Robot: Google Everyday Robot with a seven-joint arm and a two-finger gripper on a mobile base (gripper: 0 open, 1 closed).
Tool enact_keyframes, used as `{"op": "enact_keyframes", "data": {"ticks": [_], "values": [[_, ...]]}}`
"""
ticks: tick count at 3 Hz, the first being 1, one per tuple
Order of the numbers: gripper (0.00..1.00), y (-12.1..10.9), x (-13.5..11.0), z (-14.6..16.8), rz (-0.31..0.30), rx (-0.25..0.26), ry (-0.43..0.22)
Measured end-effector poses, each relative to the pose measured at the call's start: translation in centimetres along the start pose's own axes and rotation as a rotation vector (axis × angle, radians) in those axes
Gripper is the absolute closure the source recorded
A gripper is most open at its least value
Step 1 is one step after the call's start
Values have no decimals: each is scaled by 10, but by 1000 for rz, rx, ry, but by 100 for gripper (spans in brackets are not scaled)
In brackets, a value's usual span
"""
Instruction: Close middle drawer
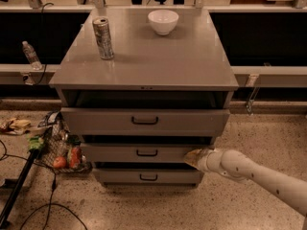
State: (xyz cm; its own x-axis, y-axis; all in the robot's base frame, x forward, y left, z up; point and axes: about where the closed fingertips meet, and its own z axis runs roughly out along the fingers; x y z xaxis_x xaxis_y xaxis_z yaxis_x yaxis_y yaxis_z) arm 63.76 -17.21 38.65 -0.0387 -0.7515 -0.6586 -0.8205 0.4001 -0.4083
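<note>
Cabinet (144, 61) with middle drawer (115, 153), second down, standing part open, gripper (193, 157) against its front's right end, grip state can't tell: I'd push straight in and level, better nearer the handle (147, 153) so it won't rack.

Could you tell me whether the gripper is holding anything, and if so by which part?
Nothing seems to be held: the gripper sits against the right end of the middle drawer front, well clear of its handle.
</note>
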Motion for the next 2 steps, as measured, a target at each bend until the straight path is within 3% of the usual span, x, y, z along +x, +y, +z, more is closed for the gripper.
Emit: {"op": "enact_keyframes", "data": {"ticks": [2], "values": [[100, 1, 0, 2, 7, -8, -4]]}}
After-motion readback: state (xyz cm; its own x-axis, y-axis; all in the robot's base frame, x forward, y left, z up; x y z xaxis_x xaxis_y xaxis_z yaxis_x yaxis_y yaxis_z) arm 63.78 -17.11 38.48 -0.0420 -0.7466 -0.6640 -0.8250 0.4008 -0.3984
